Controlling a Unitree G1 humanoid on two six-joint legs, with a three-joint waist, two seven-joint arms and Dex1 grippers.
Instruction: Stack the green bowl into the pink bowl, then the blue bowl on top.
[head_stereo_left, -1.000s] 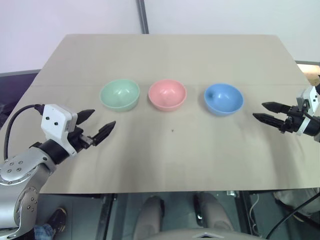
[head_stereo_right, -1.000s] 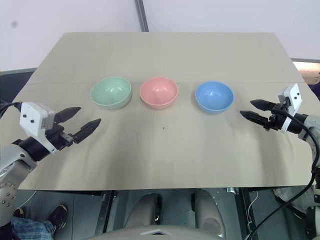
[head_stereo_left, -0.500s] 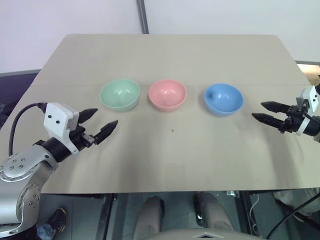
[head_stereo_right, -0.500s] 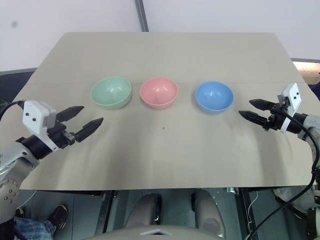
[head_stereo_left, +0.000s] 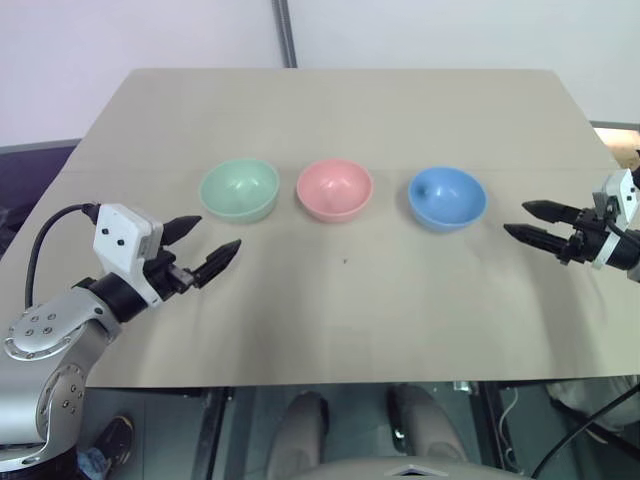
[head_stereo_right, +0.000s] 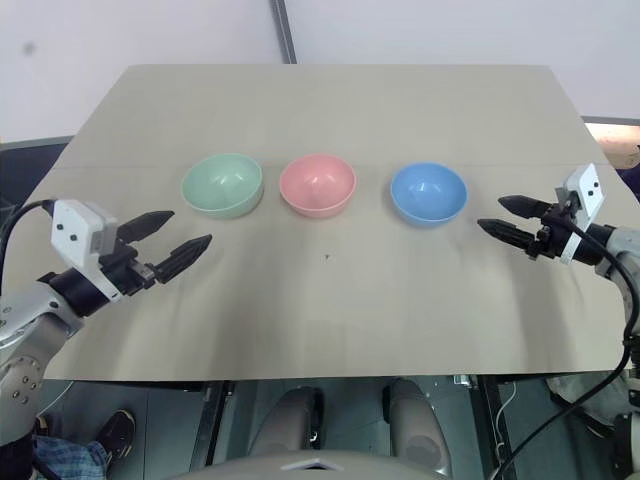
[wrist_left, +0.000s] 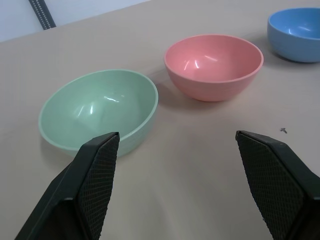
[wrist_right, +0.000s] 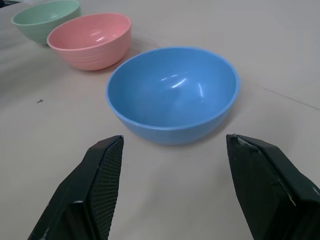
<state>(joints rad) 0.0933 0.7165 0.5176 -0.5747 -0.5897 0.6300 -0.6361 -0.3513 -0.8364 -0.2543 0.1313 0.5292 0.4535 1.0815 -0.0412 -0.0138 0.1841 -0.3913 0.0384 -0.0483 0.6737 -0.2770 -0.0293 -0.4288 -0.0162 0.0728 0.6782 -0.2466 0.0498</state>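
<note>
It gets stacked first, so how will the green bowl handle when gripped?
The green bowl looks like thin rigid plastic, so probably light and stiff. Its glossy, smooth wall may slip between fingers. The rounded underside suggests it could rock or slide on the table if nudged.

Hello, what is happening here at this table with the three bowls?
A two-armed robot is about to stack bowls. The green bowl, the pink bowl and the blue bowl stand apart in one row on the table, all empty and none stacked yet. The left claw hangs open near the green bowl, and the right claw hangs open beside the blue bowl. Neither touches anything.
</note>
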